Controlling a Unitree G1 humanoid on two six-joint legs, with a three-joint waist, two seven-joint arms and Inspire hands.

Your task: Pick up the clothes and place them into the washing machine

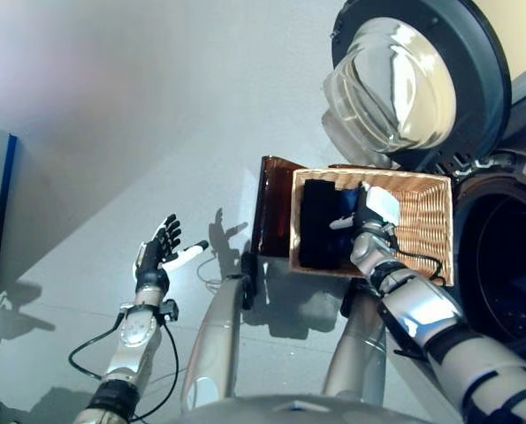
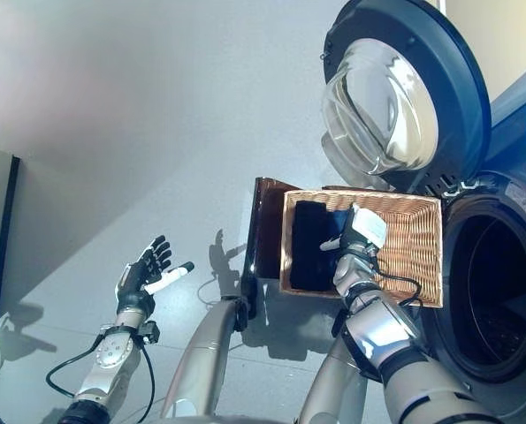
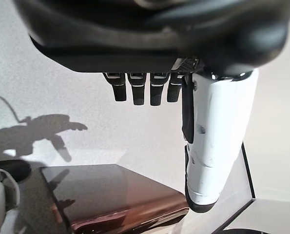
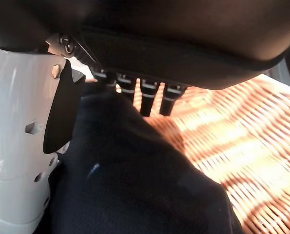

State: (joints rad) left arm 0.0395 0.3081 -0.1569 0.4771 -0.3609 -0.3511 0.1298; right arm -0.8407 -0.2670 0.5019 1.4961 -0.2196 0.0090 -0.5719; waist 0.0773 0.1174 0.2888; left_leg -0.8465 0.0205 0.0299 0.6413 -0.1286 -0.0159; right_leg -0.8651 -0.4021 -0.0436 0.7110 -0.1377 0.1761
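Right wrist view: right robot hand (image 4: 18, 161) uncurled over dark clothes (image 4: 135, 180) inside wicker basket (image 4: 252, 161).

Grey floor (image 1: 112, 132) carries everything. Wicker basket (image 1: 422, 221) sits on a brown glossy stand, just in front of the washing machine (image 1: 510, 265) opening, below the machine's open door (image 1: 404, 79). Dark clothes (image 1: 320, 225) lie inside the basket, on the side away from the drum. Brown glossy stand sticks out past that same basket side.
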